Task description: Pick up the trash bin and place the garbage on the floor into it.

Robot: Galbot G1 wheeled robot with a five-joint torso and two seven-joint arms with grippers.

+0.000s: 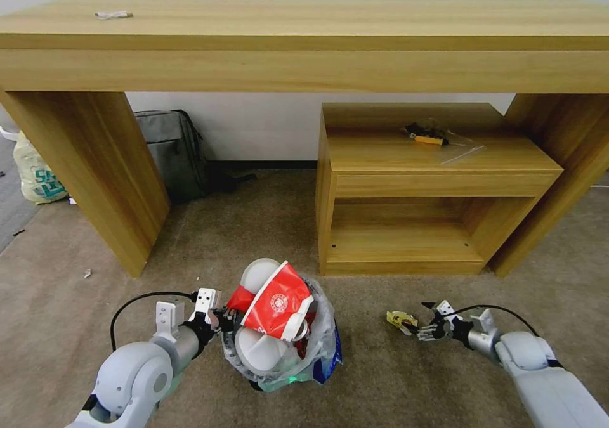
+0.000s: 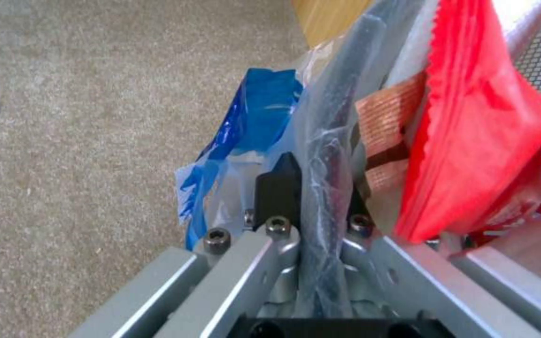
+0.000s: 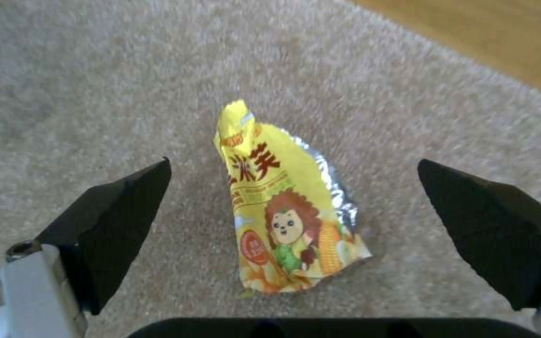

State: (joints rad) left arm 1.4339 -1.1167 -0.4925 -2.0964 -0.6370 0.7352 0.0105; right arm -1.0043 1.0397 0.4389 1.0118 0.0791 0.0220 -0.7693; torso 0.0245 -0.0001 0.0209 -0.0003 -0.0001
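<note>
Yellow foil, printed with a cartoon hedgehog, marks the wrapper [image 3: 289, 206] that lies flat on the beige floor [image 1: 393, 377] directly between the spread fingers of the right pincer [image 3: 296, 234]; nothing is gripped by it yet. To the left of that pincer, well apart from it, the trash bin [image 1: 279, 345] is held at its rim by the left pincer [image 2: 311, 206], whose fingers are clamped on the rim and its crinkly liner. The bin is seen heaped with garbage [image 1: 279, 307]: a red wrapper and white pieces rise above the rim. The step in hand is judged to be the pick-up of the yellow wrapper. For the next move, a short descent and a closing of the right fingers on the thin foil would be needed, then a carry across to the bin mouth, where little room remains.
</note>
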